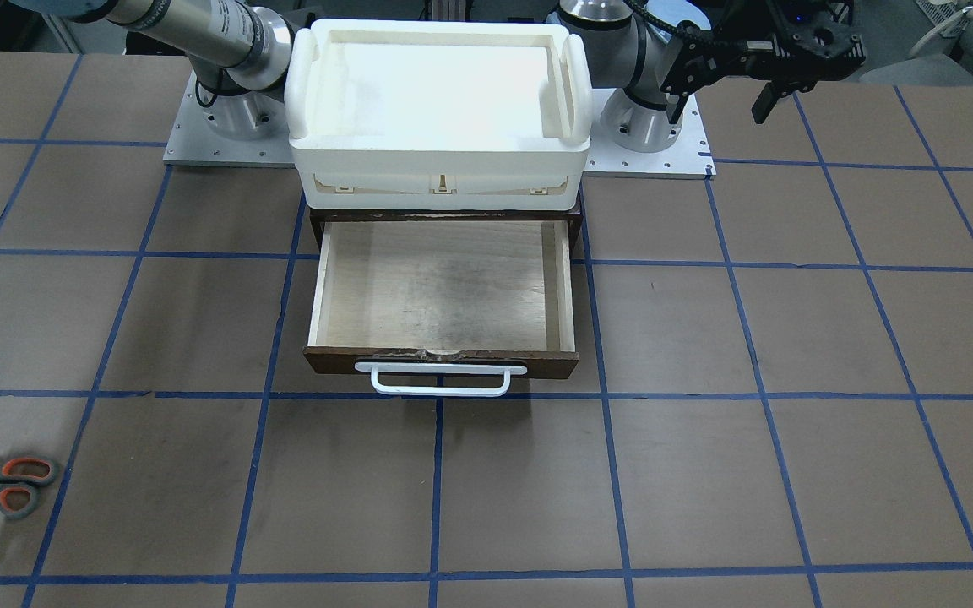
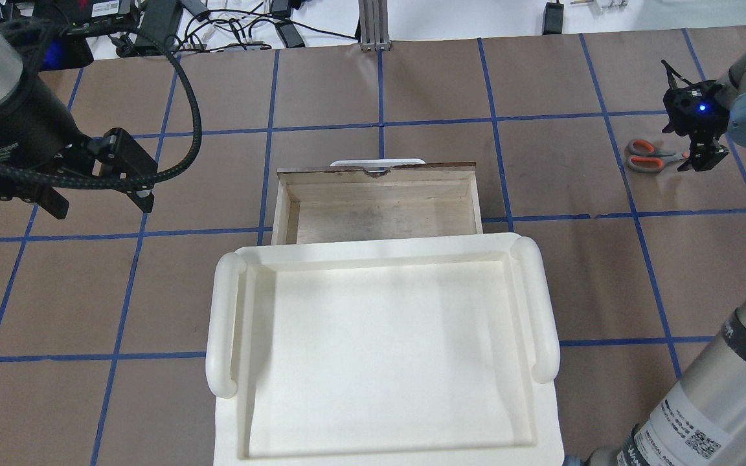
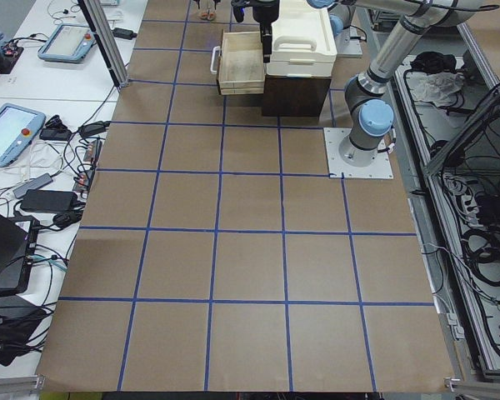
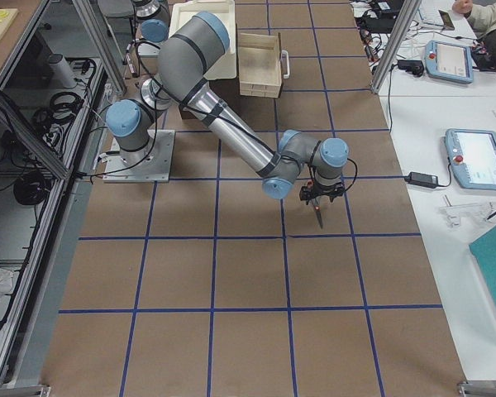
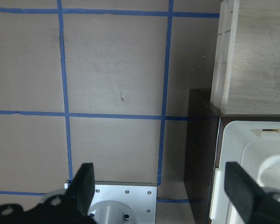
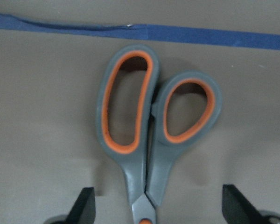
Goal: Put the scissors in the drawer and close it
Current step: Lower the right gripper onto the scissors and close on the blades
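Observation:
The scissors, grey handles lined in orange, lie flat on the table on its right side, also seen in the front view. My right gripper is open and low over them, one finger on each side of the pivot, handles pointing away; it shows in the overhead view. The drawer is pulled open and empty, with its white bar handle at the front; it also shows overhead. My left gripper is open and empty, hovering left of the drawer.
A white plastic tray sits on the dark cabinet above the drawer. The arm base plates flank the cabinet. The brown table has blue tape grid lines; one line runs just beyond the scissors' handles.

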Tool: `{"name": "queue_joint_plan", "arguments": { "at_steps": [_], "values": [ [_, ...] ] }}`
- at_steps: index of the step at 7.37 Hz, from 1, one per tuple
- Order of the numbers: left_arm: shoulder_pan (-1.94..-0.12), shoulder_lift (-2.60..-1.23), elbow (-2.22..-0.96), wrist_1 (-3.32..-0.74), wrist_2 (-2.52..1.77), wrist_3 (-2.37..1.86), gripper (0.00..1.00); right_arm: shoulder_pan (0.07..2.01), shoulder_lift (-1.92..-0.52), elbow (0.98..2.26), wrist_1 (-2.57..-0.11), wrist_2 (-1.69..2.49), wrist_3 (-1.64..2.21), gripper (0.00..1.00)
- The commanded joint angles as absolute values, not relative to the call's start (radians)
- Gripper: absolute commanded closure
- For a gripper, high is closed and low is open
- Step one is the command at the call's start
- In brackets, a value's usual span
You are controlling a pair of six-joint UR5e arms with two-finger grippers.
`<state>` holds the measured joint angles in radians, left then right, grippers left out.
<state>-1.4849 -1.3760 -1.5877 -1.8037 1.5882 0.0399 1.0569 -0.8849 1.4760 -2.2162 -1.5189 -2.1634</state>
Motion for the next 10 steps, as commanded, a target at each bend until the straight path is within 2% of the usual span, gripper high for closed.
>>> {"name": "queue_joint_plan", "arguments": {
  "at_steps": [1, 5, 6, 7, 8, 9, 10],
  "values": [
    [-1.485, -1.376, -1.589, -1.802, 1.588, 0.040, 0.00, 1.057, -0.882, 1.482, -2.203, -1.535, -2.163, 0.05],
    [-1.485, -1.376, -1.589, -1.802, 1.588, 0.040, 0.00, 1.057, -0.882, 1.486, -2.197, -1.542, -2.163, 0.08],
    [-1.485, -1.376, -1.589, -1.802, 1.588, 0.040, 0.00, 1.057, -0.882, 1.486, -2.197, -1.549, -2.163, 0.11],
    [-1.485, -1.376, -1.589, -1.802, 1.588, 0.040, 0.00, 1.057, -0.882, 1.486, -2.197, -1.549, -2.164, 0.26],
    [-1.485, -1.376, -1.589, -1.804, 1.589, 0.040, 0.00, 1.058, -0.885, 1.485, -2.198, -1.586, -2.166, 0.77],
    [-1.485, -1.376, -1.589, -1.804, 1.588, 0.040, 0.00, 1.066, -0.890, 1.483, -2.195, -1.618, -2.171, 1.00],
    [-1.485, -1.376, -1.589, -1.804, 1.588, 0.040, 0.00, 1.071, -0.894, 1.477, -2.189, -1.659, -2.174, 1.00]
  ]
}}
